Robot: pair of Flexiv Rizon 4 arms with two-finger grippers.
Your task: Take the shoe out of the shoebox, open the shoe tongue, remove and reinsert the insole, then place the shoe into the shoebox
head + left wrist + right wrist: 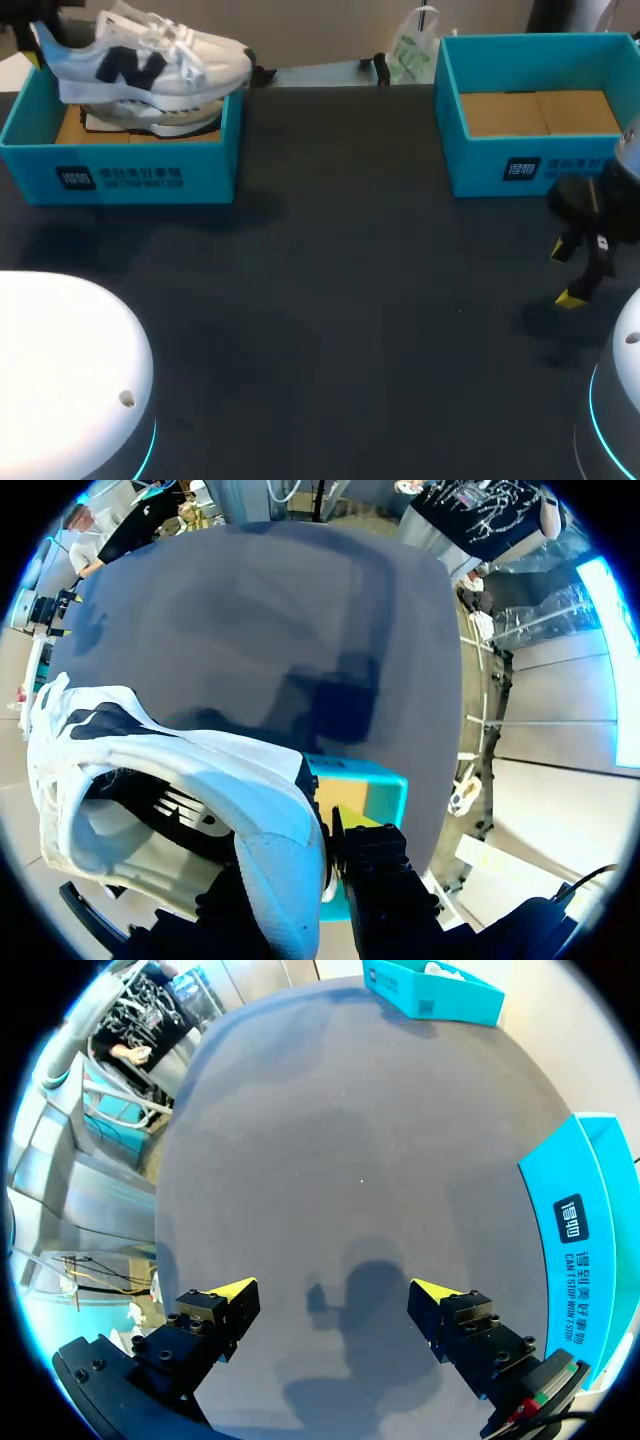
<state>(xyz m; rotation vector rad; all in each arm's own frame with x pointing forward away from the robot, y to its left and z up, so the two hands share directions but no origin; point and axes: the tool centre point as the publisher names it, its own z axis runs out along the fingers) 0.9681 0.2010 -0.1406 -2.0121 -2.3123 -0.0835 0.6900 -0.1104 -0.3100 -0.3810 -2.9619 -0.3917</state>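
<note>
Shoe [150, 65] hangs just over the left box [120, 175], heel pinched in my left jaws, one finger inside the collar and one outside. That's step one, the lift-out, not yet finished. Right jaws are spread wide and empty, hovering over the table [350, 300] beside the right box [530, 165]. Next, I reckon: carry the shoe clear of the rim and set it mid-table, where the right can reach the tongue.
</note>
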